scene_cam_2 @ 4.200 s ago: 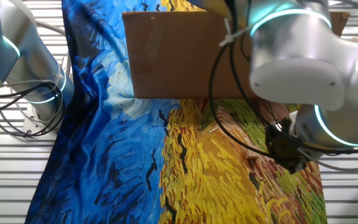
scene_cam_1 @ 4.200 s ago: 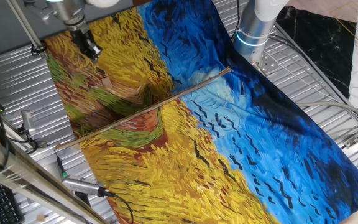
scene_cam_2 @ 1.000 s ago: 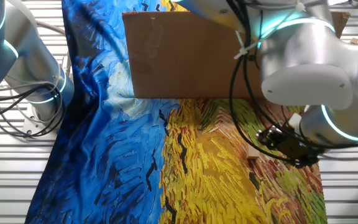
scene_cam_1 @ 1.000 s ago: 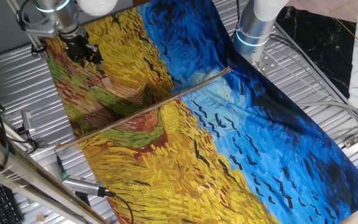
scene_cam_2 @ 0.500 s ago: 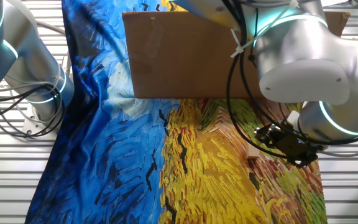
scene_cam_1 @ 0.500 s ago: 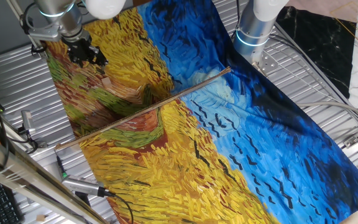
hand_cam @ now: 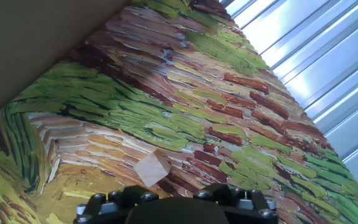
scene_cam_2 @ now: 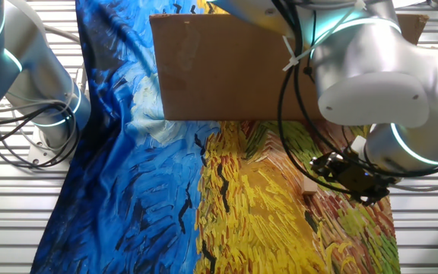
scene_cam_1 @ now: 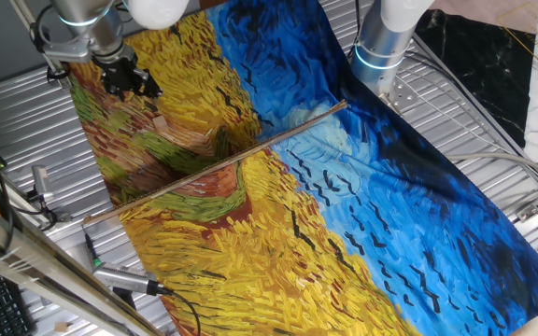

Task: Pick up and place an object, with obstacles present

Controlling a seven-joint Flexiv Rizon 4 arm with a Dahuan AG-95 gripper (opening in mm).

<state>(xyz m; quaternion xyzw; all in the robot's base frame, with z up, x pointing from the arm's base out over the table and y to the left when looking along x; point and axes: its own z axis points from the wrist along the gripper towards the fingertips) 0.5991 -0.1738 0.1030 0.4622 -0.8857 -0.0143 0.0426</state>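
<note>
The robot's black two-finger gripper [scene_cam_1: 131, 79] hangs low over the far, olive-and-brown corner of a painted cloth [scene_cam_1: 278, 177], its tip a little above the fabric and holding nothing; the jaws stand parted, though the hand view shows only the dark, knobbed base of the tool along the bottom edge. Just in front of that base in the hand view, a tiny pale tan cube [hand_cam: 152, 168] sits flat on the cloth among orange and green brushstrokes, apart from the gripper [hand_cam: 173, 205]. In one fixed view the cube [scene_cam_1: 160, 121] lies just below and to the right of the tool; in the other fixed view it [scene_cam_2: 309, 186] rests on the cloth just left of the gripper [scene_cam_2: 353, 179], which hangs beneath the arm's large silver joints. The long thin top edge of an upright cardboard panel runs straight across the cloth from edge to edge, between the cube's corner and the wide yellow-and-blue part of the painting, well apart from the cube. The same brown cardboard panel [scene_cam_2: 226, 68] stands upright across the cloth in the other fixed view, and its plain tan face fills the upper left of the hand view. The cloth is spread over a ribbed metal table [scene_cam_1: 456, 121], and a second silver arm base [scene_cam_1: 386, 42] with a blue-lit ring stands at the cloth's far edge.
</note>
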